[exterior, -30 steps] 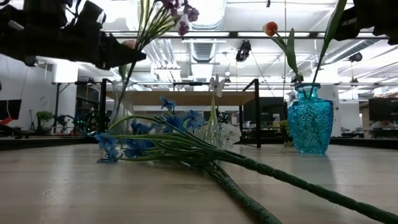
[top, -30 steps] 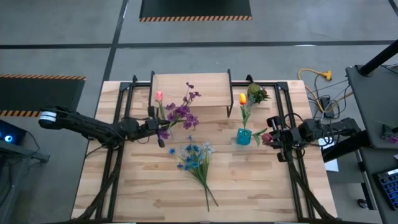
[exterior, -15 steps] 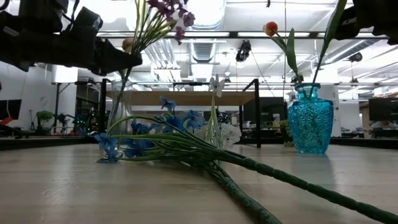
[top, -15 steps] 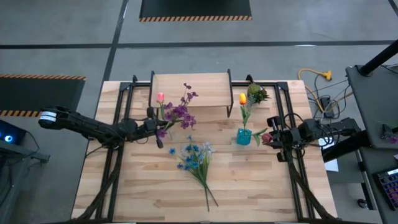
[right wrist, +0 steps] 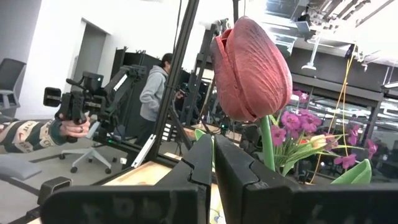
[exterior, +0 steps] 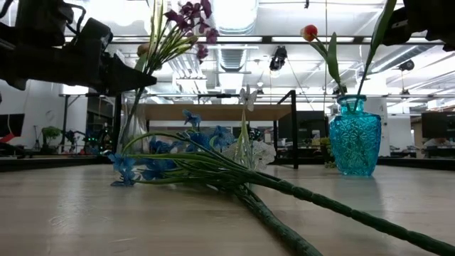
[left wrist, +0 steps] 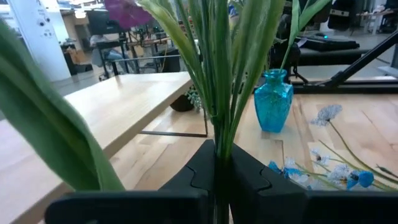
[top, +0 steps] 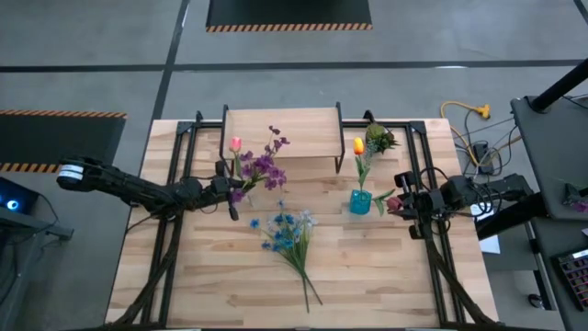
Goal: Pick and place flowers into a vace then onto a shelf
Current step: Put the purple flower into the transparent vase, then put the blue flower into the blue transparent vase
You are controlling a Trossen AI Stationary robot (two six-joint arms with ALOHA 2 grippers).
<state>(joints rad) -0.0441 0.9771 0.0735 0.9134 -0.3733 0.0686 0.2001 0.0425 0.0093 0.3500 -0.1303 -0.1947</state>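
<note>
1. Purple blooms top the bunch of flowers (top: 262,165) clamped by the stems in the left gripper (top: 230,190), at about 10 o'clock from the table's middle, lifted clear of the wood.
2. In the left wrist view the green stems (left wrist: 219,93) rise straight out from between the two dark fingers (left wrist: 199,171), which are pressed together on them.
3. The shelf (top: 282,134) stands at 12 o'clock on the table (top: 367,276), just beyond the held bunch.
4. A turquoise glass vase (top: 359,201) stands at about 2 o'clock, with an orange-headed flower (top: 358,145) upright in it.
5. The right gripper (top: 401,204) is at 3 o'clock, just beside the vase, shut and empty next to a dark red tulip (right wrist: 251,68).
6. A blue and white bunch (top: 287,230) lies flat near the middle, stems trailing toward 6 o'clock.
7. A green spiky sprig (top: 379,138) lies at about 1 o'clock, beside the shelf.
8. In the right wrist view a person (right wrist: 155,87) stands in the room behind.
</note>
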